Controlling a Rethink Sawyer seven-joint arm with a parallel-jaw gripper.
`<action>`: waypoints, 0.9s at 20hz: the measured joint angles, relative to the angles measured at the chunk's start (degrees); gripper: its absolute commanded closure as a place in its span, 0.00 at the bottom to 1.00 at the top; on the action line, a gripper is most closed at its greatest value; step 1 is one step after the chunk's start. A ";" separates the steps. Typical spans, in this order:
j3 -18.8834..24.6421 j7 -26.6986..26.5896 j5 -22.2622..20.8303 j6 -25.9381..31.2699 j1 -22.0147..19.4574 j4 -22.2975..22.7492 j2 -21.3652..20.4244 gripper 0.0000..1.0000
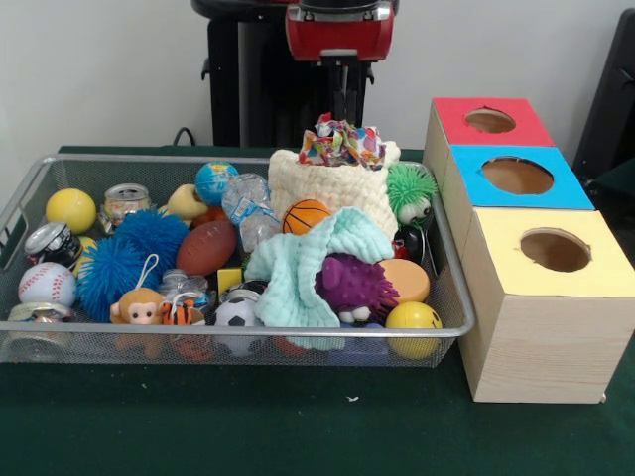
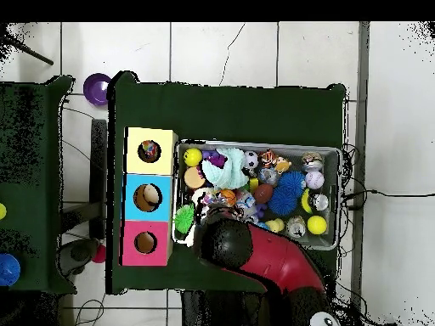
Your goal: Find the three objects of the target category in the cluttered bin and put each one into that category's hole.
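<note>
Purple bowl [image 2: 96,87] on the tiled floor [image 2: 221,51] beyond the green table [image 2: 229,110].

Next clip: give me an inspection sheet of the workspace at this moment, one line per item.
Surface: table covered in dark green cloth.
Job's things: wire-mesh bin packed full; three wooden boxes beside it, with a red top, a blue top and a yellow top, each with a round hole.
Clutter: balls, including a baseball, a brown football and a small basketball; cream cloth, mint cloth, purple spiky toy, cans.
Gripper: gripper above the bin's far side, state unclear.
Cables: one cable behind the table.
Surroundings: pale wall, tiled floor.
</note>
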 measured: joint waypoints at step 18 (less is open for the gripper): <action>-9.90 9.35 7.15 0.96 13.81 -9.72 5.84 1.00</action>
